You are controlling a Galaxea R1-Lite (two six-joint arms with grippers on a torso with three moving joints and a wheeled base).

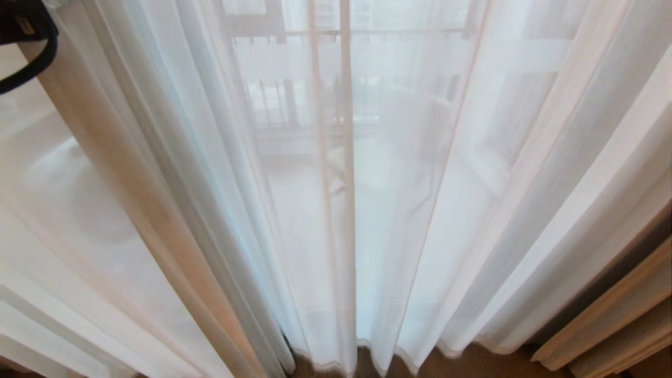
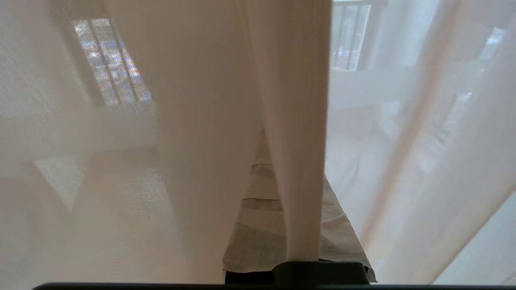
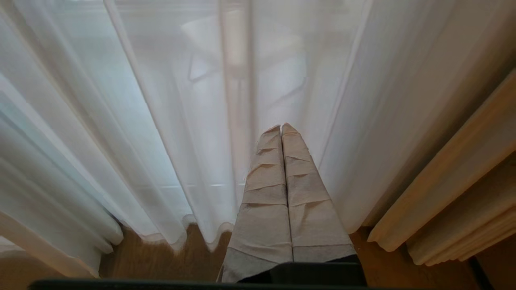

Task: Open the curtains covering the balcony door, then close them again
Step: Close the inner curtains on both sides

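- Curtains (image 1: pixel 336 210): sheer white layer hangs across my whole head view, floor-length, in loose vertical folds; railing and balcony floor show dimly through it.
- Left gripper (image 2: pixel 264 137): I see a hemmed sheer edge pinched between its fingers, jaws clamped on that fold. The ribbed hem (image 2: pixel 300 181) runs down over the tape-wrapped fingers (image 2: pixel 258 237); more sheer drapes over the lens on both sides.
- Left arm: only a black cable loop (image 1: pixel 31 58) shows at the upper left corner of the head view, beside a bunched sheer fold.
- Right gripper (image 3: pixel 281 128): jaws pressed together, holding nothing. Its taped fingers (image 3: pixel 266 201) point at the sheer near the hem, just short of the cloth.
- Heavy drape (image 1: pixel 604 325): beige woven pleats, stacked thick at the right edge, clear of both grippers.
- Textures: sheer is fine mesh, translucent; hem is wavy and narrow; finger wrap is creased paper-like tape.
- Floor (image 3: pixel 161 257): brown wood, a bare strip showing under the sheer hem and between the sheer and the drape.
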